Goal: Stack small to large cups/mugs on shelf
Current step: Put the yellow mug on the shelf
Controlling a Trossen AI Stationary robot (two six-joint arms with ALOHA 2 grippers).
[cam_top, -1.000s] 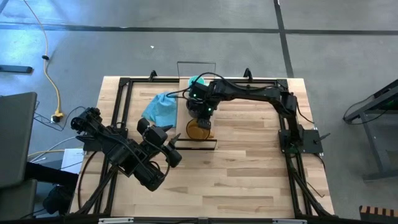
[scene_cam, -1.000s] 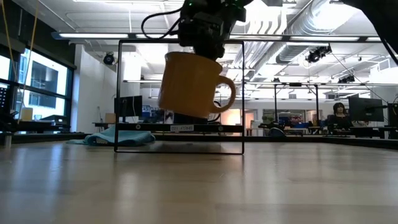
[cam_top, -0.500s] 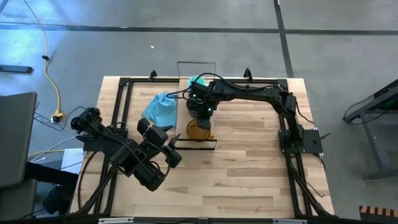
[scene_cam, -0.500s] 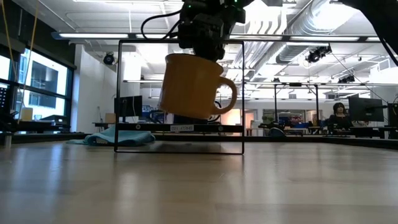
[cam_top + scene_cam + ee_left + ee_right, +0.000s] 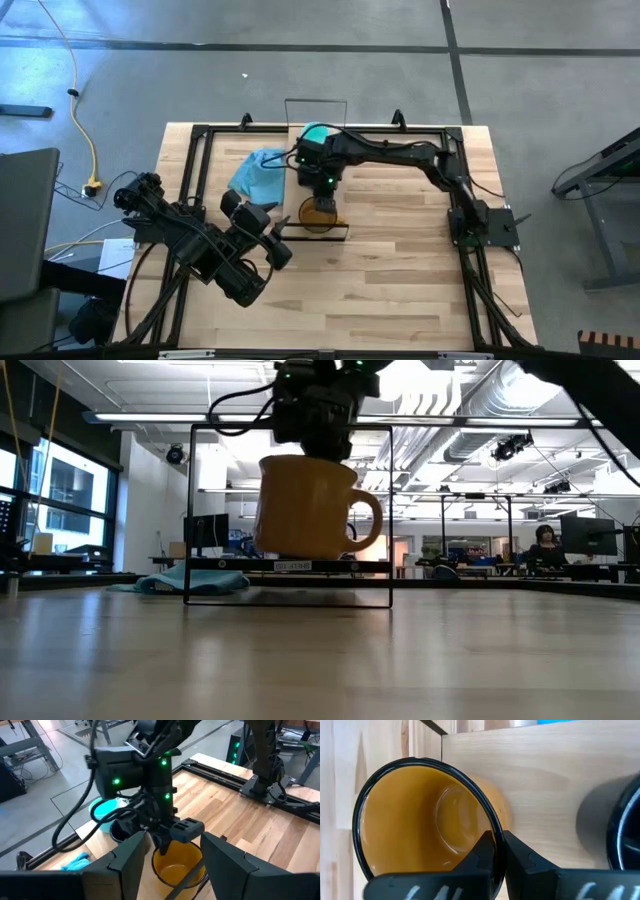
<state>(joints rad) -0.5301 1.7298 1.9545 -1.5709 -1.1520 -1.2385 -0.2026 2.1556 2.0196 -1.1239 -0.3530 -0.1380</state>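
Lowered since a second ago, the amber-orange mug (image 5: pixel 305 507) now hangs level, its base at the shelf (image 5: pixel 290 565)

Right gripper (image 5: pixel 499 851) clenches the mug's rim from above; just beyond it stand the black mug (image 5: pixel 119 831) and teal mug (image 5: pixel 316 133). Left gripper (image 5: pixel 172 847) waits well apart, fingers spread

Amber mug (image 5: pixel 415 830) glossy glazed ceramic; shelf (image 5: pixel 530 785) matt pale wood; cloth (image 5: pixel 258 172) soft, crumpled.

Black mug (image 5: pixel 620 827) cut off at right wrist view's edge, teal mug (image 5: pixel 314 132) partly under arm
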